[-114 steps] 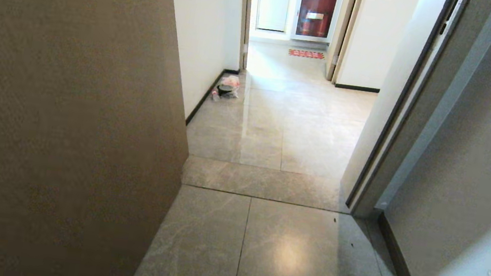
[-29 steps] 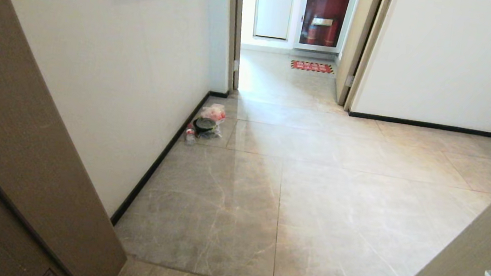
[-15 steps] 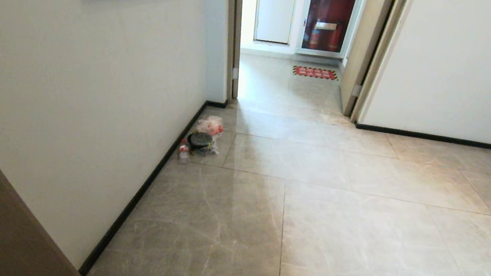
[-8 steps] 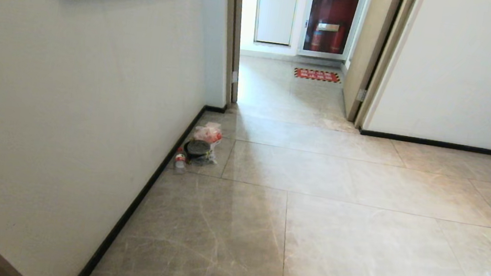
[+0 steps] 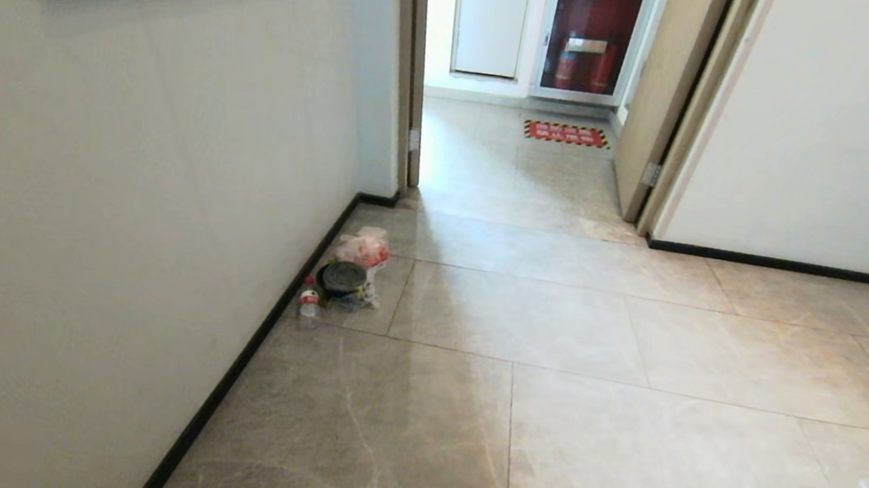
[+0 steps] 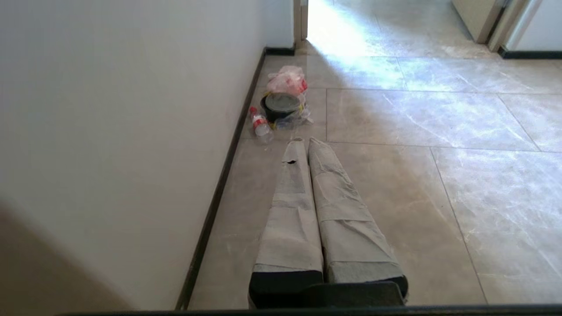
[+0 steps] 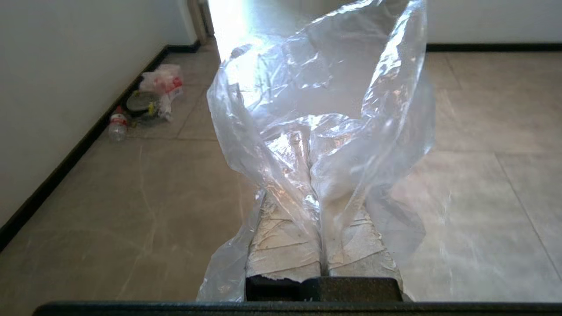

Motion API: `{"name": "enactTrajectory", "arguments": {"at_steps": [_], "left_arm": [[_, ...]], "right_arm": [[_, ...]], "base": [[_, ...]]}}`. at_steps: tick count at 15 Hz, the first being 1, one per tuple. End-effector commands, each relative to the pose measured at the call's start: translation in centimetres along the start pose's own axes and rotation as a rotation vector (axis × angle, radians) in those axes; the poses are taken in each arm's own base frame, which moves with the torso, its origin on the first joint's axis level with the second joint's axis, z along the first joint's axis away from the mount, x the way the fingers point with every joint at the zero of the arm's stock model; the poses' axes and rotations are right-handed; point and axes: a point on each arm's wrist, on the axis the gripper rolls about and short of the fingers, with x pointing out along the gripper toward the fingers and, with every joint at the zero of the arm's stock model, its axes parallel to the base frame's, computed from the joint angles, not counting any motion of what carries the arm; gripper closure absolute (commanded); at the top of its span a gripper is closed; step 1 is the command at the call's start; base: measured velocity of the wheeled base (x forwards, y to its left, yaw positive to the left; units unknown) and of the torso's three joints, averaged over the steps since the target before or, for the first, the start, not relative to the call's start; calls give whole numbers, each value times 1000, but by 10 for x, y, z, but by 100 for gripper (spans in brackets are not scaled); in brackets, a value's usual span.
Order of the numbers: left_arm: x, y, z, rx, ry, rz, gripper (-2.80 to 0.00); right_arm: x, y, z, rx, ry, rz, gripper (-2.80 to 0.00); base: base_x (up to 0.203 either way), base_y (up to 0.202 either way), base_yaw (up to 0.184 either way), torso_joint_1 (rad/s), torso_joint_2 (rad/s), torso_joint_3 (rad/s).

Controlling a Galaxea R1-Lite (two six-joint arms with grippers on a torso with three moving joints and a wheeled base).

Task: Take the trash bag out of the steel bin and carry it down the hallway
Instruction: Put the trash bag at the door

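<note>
The door frame on the left has been leaving the head view as the camera is advancing into the hallway (image 5: 557, 325). The trash bag (image 7: 320, 118) is draping over the right hand (image 7: 311, 153), whose fingers are pressing together on the plastic. The left hand (image 6: 304, 142) is extending level, fingers together and holding nothing. A small knotted bag (image 5: 364, 247), a black bowl (image 5: 343, 278) and a bottle (image 5: 308, 305) are lying against the left wall's baseboard, ahead of it.
</note>
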Motion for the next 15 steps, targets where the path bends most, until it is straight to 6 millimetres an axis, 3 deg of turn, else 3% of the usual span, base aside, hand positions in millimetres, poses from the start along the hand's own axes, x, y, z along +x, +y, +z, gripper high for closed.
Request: {"name": "enactTrajectory", "arguments": {"at_steps": [1,15], "left_arm": [[0,0,0,0,2,0,0],[0,0,0,0,2,1,0]], "right_arm": [[0,0,0,0,1,-2,0],[0,0,0,0,1,-2,0]], "base": [[187,0,-4,2,-1,2],[190,0,0,2,1,5]]}}
